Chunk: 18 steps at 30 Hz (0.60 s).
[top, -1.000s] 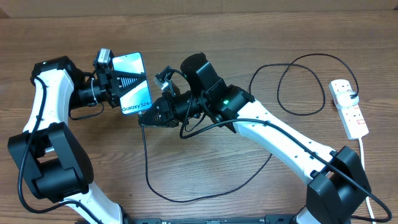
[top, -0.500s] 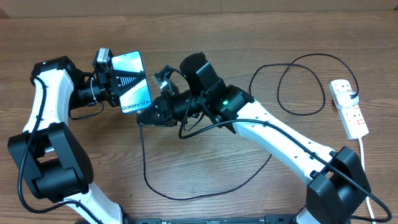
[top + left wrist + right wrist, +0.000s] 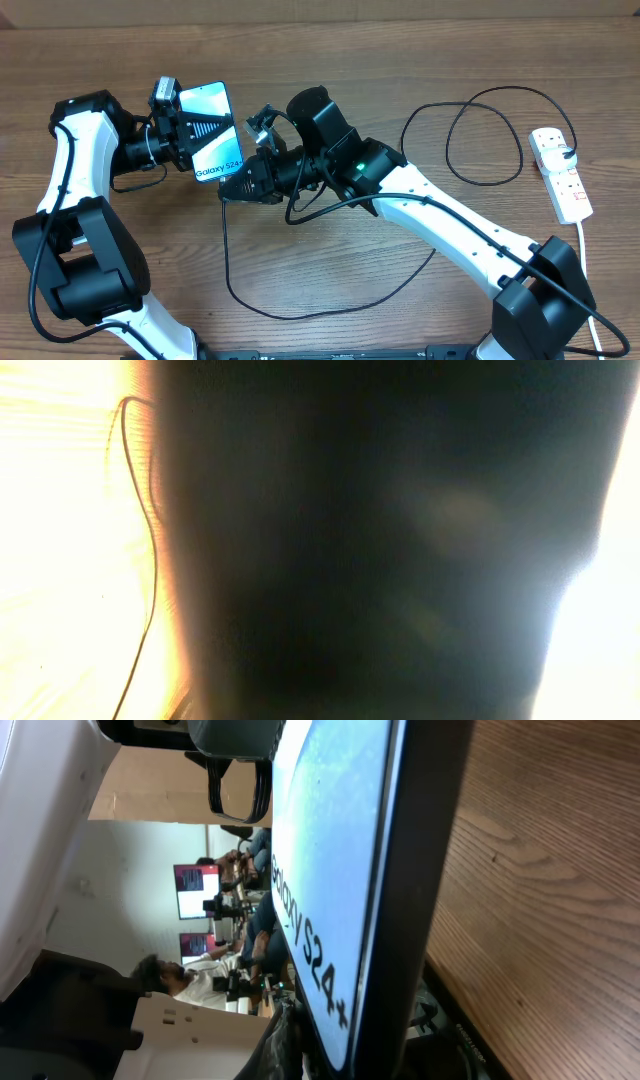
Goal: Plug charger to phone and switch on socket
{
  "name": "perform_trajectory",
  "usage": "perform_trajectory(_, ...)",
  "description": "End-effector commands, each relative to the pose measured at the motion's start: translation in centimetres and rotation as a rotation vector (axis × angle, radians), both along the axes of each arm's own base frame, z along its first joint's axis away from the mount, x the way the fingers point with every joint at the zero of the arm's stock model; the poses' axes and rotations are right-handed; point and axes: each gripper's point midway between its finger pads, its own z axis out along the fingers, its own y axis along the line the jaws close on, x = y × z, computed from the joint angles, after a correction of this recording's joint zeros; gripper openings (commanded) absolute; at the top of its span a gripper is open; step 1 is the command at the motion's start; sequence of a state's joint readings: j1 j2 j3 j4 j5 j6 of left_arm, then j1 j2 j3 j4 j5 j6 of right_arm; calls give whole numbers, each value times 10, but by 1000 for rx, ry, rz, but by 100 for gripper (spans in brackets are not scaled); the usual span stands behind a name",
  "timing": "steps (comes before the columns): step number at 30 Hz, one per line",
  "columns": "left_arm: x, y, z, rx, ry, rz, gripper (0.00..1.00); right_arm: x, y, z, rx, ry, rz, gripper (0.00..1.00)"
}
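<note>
Phone [image 3: 222, 160] | pinched in left gripper [image 3: 196, 135] | right gripper [image 3: 233, 188] at its lower edge, grip unclear

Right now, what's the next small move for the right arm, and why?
Probably ease the right gripper a touch toward the bottom edge of the phone to seat the connector. The left gripper holds the phone, the charger hangs from the right gripper at that edge, and no view shows the tip seated.
</note>
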State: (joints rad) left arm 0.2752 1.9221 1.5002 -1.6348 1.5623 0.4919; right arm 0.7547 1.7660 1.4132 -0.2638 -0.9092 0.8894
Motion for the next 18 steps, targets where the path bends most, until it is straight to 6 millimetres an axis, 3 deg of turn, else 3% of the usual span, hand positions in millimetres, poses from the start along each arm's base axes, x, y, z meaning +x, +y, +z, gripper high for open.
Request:
perform_trajectory(1,-3,-3,13,-9,-30,1,4,8,2,9,0,-56,-60,4)
perform_trajectory(9,-3,-3,13,-7,-37,1,4,6,2,9,0,-52,-50,4)
perform_trajectory(18,-3,-4,13,1,-65,0,4,15,-11,6,-3,-45,-47,4)
